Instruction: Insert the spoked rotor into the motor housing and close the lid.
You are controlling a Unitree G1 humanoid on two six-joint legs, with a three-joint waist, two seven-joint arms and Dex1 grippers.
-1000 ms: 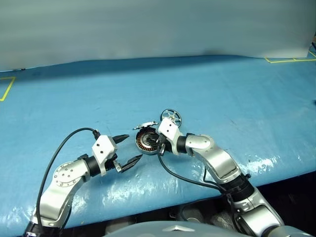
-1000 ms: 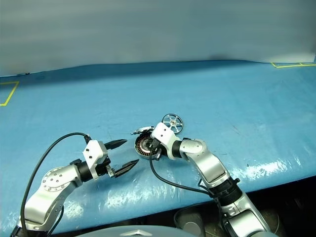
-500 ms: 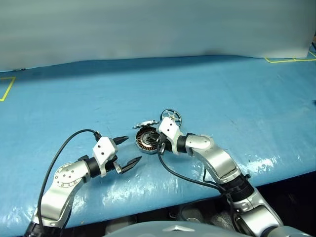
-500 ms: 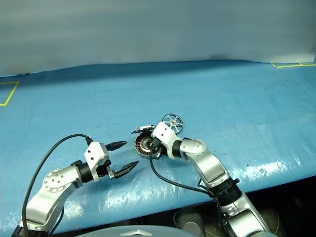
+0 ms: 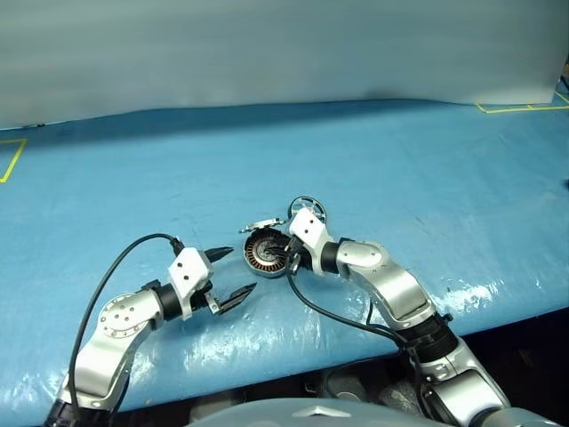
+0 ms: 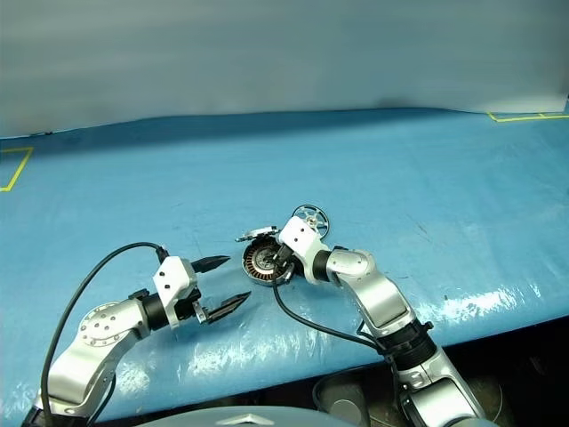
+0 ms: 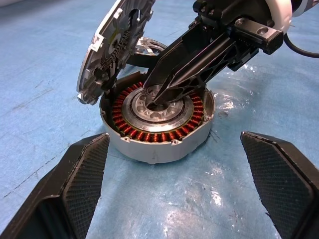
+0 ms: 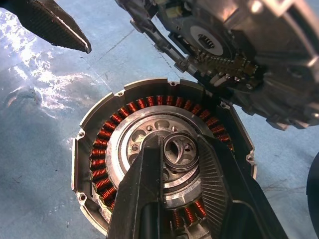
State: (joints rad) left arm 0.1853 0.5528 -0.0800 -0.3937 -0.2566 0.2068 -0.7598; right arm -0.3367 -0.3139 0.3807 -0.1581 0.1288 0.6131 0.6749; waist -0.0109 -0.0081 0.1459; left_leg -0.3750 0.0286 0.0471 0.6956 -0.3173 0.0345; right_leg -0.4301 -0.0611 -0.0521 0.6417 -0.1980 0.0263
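Observation:
The motor housing [image 5: 263, 252] lies on the blue table with its copper windings and silver hub [image 8: 149, 144] showing. Its lid [image 5: 263, 222] stands tilted up at the far side, seen close as a silver disc [image 7: 115, 47]. The spoked rotor [image 6: 309, 214] lies just behind the housing, partly hidden by my right wrist. My right gripper [image 5: 283, 261] reaches over the housing, and its fingers [image 8: 144, 199] are closed around the small ring at the hub's centre. My left gripper [image 5: 234, 271] hovers open to the housing's left, its fingers [image 7: 75, 184] apart and holding nothing.
The blue cover [image 5: 427, 178] spreads over the table, glossy near the front edge [image 5: 480, 298]. Yellow tape marks sit at the far left [image 5: 11, 160] and far right [image 5: 520, 108]. A grey wall [image 5: 284, 44] rises behind. A black cable [image 5: 116, 267] loops from my left wrist.

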